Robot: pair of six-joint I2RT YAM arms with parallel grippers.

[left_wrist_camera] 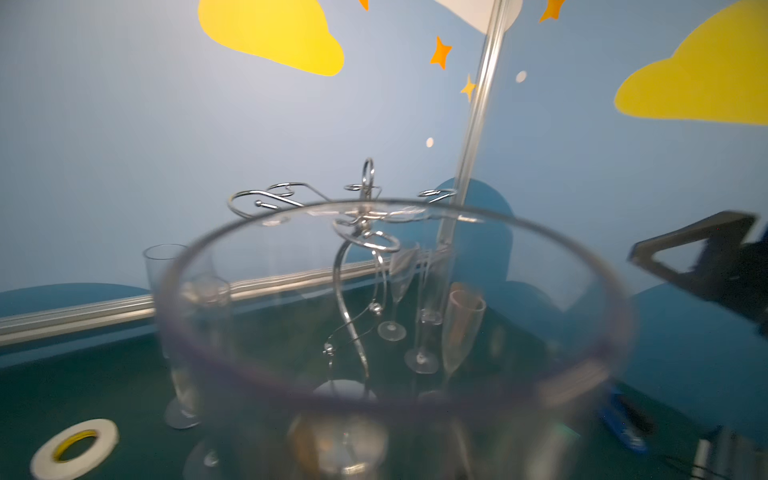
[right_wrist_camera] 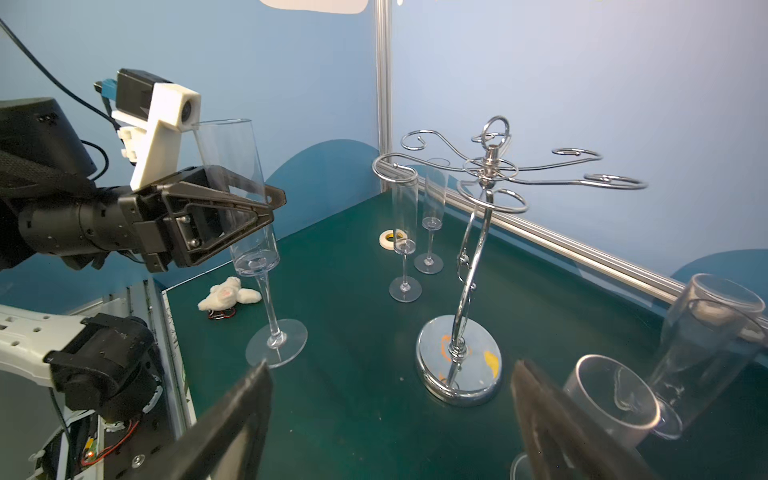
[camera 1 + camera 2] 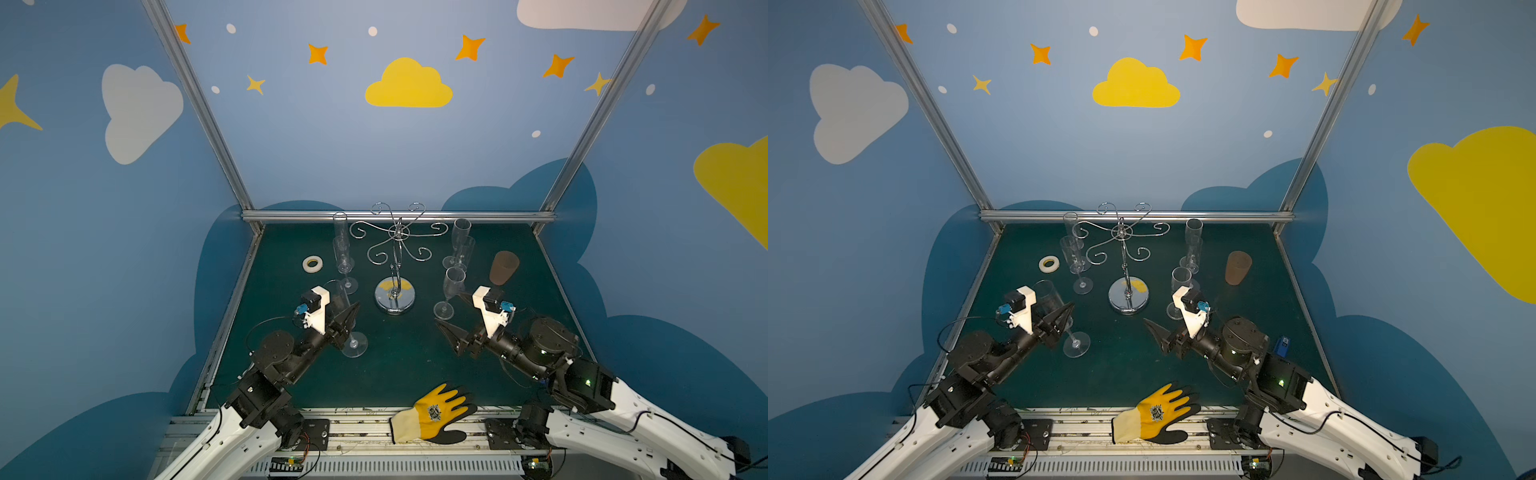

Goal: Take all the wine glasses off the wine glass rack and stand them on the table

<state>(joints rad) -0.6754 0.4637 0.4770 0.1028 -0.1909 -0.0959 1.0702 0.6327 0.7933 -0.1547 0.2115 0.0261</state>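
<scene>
The chrome wine glass rack (image 3: 395,249) stands mid-table on its round mirrored base (image 2: 459,359); nothing hangs from its curled arms (image 2: 582,180). To its left, a clear wine glass (image 3: 354,345) stands nearly upright with its foot at the green mat. My left gripper (image 3: 353,311) is shut on the bowl of this wine glass (image 2: 232,166), whose rim (image 1: 582,266) fills the left wrist view. My right gripper (image 2: 390,370) stands open and empty to the right of the rack's base, in front of a standing flute (image 3: 452,286).
Two flutes (image 3: 343,249) stand rear left and two (image 3: 461,245) rear right. A tape roll (image 3: 312,264) lies far left and a brown cup (image 3: 503,268) stands far right. A yellow glove (image 3: 436,413) lies on the front rail. A small white plush (image 2: 226,295) lies at the left edge.
</scene>
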